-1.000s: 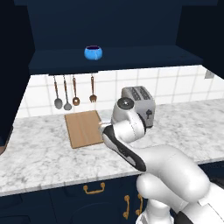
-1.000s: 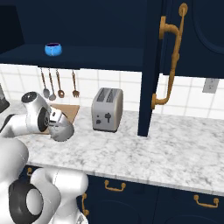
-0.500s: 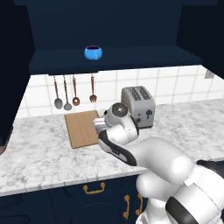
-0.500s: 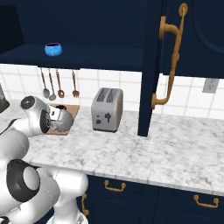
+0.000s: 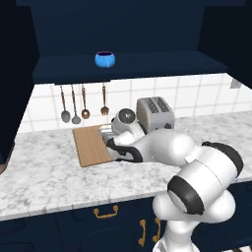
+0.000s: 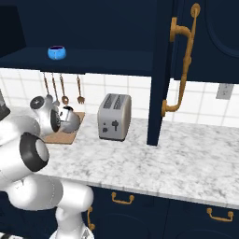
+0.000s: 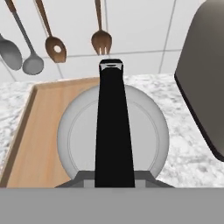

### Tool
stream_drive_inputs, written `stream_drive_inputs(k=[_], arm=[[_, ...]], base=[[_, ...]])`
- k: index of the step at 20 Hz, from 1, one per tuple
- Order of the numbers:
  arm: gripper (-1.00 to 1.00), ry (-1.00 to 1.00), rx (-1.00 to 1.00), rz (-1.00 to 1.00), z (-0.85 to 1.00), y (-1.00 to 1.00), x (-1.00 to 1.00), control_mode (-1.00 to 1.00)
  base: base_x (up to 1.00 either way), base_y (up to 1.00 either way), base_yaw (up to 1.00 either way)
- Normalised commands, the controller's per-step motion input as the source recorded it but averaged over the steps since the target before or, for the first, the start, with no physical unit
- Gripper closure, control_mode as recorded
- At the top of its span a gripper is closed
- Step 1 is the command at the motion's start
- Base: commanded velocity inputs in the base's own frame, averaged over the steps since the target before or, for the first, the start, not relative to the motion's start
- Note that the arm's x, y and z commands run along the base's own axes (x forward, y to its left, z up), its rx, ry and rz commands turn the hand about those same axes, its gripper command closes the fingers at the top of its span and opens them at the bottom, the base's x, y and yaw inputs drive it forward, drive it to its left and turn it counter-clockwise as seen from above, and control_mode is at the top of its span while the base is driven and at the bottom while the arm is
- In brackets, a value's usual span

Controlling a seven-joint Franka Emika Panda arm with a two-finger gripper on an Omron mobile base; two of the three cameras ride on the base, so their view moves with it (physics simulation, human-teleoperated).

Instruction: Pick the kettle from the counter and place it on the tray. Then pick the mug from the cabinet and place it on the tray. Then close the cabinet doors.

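I am holding the kettle (image 7: 113, 135) by its black arched handle (image 7: 113, 127), my end effector (image 7: 113, 179) pinching that handle from above, so the grey dome is hanging directly under my hand. In the hand view the kettle is sitting over the right part of the tray (image 7: 39, 140), with the wooden board showing to its left; whether its base is resting on the wood or hanging just above it, I cannot tell. In the right base view the kettle (image 6: 69, 119) is showing beside my wrist, over the far right part of the tray (image 6: 63, 137). The tray (image 5: 91, 145) is lying flat on the marble bench (image 5: 54, 177), near the tiled wall. Just to the right of the kettle the silver toaster (image 6: 114, 116) is standing on the bench (image 6: 163, 158). Behind the tray, utensils (image 5: 83, 103) are hanging on the wall: two grey ladles, a brown spoon and a brown fork. Higher up, the blue mug (image 5: 105, 59) is sitting on the shelf of the open cabinet (image 5: 128, 66). In the right base view a cabinet door (image 6: 163, 70) is standing open, its curved brass handle (image 6: 182, 60) facing me.
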Motion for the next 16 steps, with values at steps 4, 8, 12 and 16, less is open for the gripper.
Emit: stream_drive_inputs(k=[4, 8, 12, 16], arm=[[1.0, 0.01, 0.04, 0.0, 0.0, 0.31, 0.49, -1.0], [1.0, 0.03, 0.01, -0.01, -0.01, 0.36, 0.44, -1.0], [1.0, 0.02, 0.0, -0.02, -0.11, 0.34, 0.36, -1.0], [1.0, 0.0, 0.0, -0.03, -0.16, 0.39, 0.26, -1.0]], base=[[0.0, 0.0, 0.0], [0.0, 0.0, 0.0], [0.0, 0.0, 0.0], [0.0, 0.0, 0.0]])
